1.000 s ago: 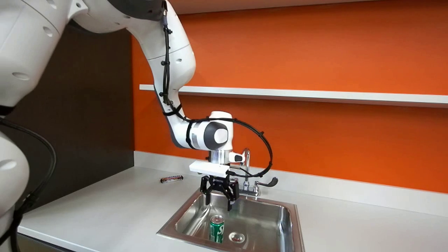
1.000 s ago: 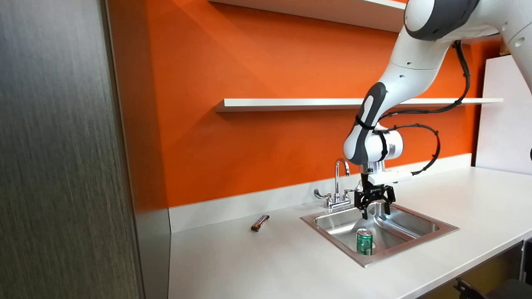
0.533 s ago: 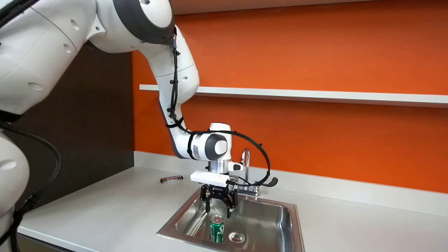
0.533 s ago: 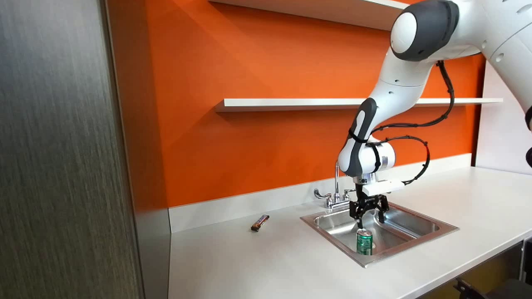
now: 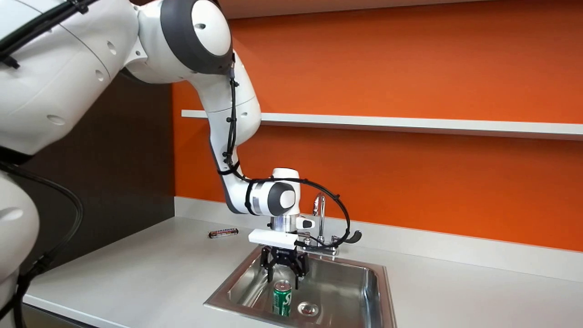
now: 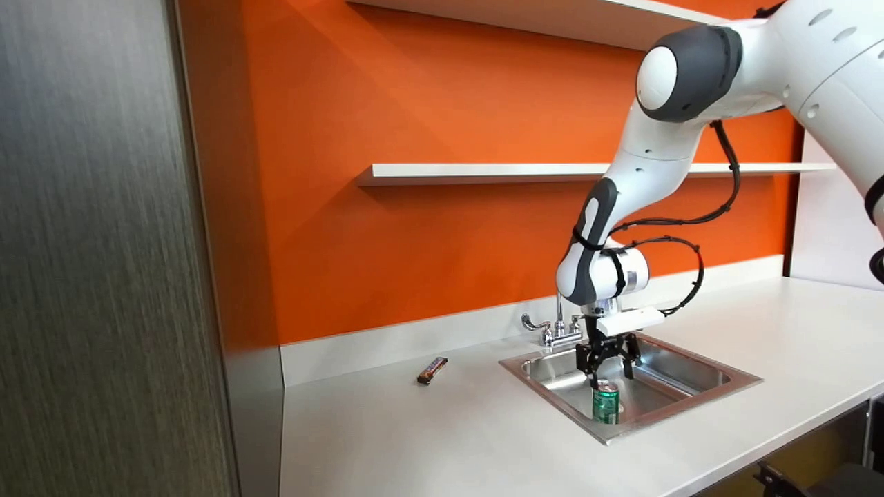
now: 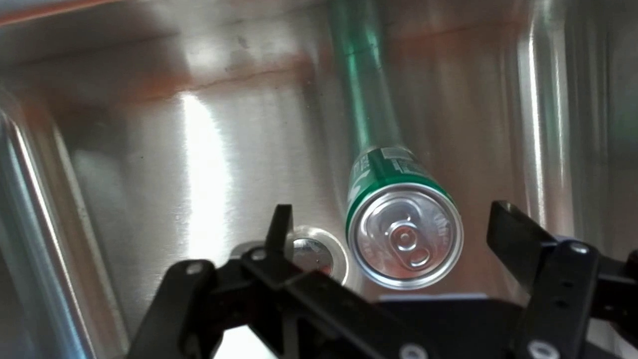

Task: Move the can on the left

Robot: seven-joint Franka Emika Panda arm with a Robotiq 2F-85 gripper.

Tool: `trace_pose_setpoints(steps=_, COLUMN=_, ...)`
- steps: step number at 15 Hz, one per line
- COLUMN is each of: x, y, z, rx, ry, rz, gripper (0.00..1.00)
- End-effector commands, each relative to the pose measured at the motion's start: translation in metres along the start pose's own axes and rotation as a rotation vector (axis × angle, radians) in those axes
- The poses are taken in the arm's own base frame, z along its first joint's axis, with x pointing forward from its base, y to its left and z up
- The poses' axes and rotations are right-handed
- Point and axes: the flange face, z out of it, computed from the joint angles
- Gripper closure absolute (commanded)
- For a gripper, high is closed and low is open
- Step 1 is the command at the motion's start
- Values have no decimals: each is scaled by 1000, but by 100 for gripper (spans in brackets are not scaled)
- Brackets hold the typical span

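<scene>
Black, hinged jaws stand spread wide and grip nothing; in the wrist view their tips show to either side of the small green cylindrical drink can with pale lettering and a silvery lid, and the lid appears nearer one tip than the other. Should the jaws be lowered off-centre, a tip could land on the lid's rim, or one side could meet the can first and slide or topple it, smooth metal probably offering little friction. Whether a tip touches the can cannot be told; in both exterior views the tips show near the lid. The can stands upright inside the rectangular stainless-steel sink, just beside the round metal drain, into whose recess a nudged can might tilt. Too high a grip would hold only the can's top edge and likely slip; too low a reach could drive the tips into the sink floor. On lifting, scant clearance might catch the can's base on the sink's rim. Farther out, the slim chrome gooseneck faucet rises at the sink's back edge, and in an exterior view the looped black cable shows across its base; depth is unclear, but a sideways swing could snag it. Beyond, on the pale flat counter, lies a dark bar-shaped packet with coloured lettering, which a can set down carelessly there could strike.
</scene>
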Motion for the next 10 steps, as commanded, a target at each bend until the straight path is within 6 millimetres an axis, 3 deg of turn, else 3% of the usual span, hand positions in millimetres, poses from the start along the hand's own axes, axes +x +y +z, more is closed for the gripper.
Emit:
trace_pose_setpoints(steps=1, x=9, y=-5, z=9, rx=-19, ry=0, rz=-14, gripper=0)
trace_pose_setpoints(steps=10, x=18, y=-15, z=30, rx=-41, ry=-6, rz=-47, gripper=0)
